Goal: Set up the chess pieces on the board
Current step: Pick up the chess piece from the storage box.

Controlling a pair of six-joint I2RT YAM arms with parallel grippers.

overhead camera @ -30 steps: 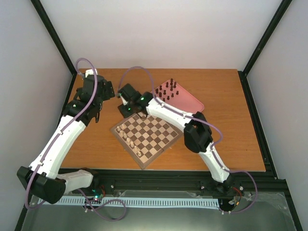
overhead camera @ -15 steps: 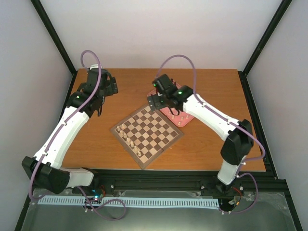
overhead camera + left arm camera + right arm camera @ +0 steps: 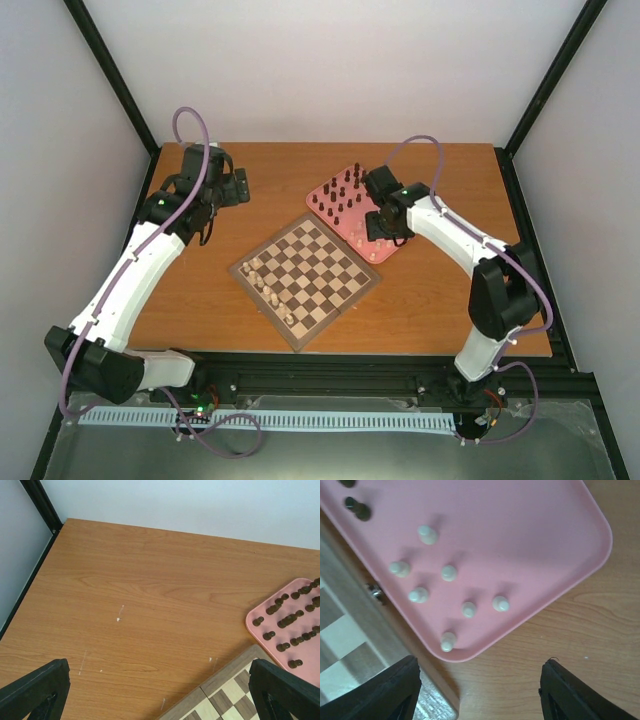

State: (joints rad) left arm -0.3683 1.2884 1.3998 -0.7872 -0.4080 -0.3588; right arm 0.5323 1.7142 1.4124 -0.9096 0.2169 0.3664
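**Top view.** The board (image 3: 305,270) lies on the table (image 3: 460,190), turned corner-on to my bases. A few cream pieces (image 3: 265,285) stand along its near-left edge; the other squares are bare. The pink tray (image 3: 315,195) sits at the board's far-right side, touching or nearly touching it. Dark pieces (image 3: 340,195) stand in rows on the tray's far half. My left gripper (image 3: 240,187) hangs over bare table, to the far left of the board. My right gripper (image 3: 380,228) is above the near half of the tray. From here I cannot tell how either set of jaws stands.

**Left wrist view.** My left fingers (image 3: 35,695) are spread wide, one at each lower corner. Bare table and part of the board lie between them, and they hold nothing. A corner of the board shows at the bottom edge, and the tray with its dark pieces is at the right.

**Right wrist view.** My right fingers (image 3: 390,690) are also well apart and hold nothing. Between them lie the tray's rounded corner and bare table. Seven more cream pieces (image 3: 448,572) stand scattered in this end of the tray, and two dark pieces are at the upper left. The board's edge runs along the left.
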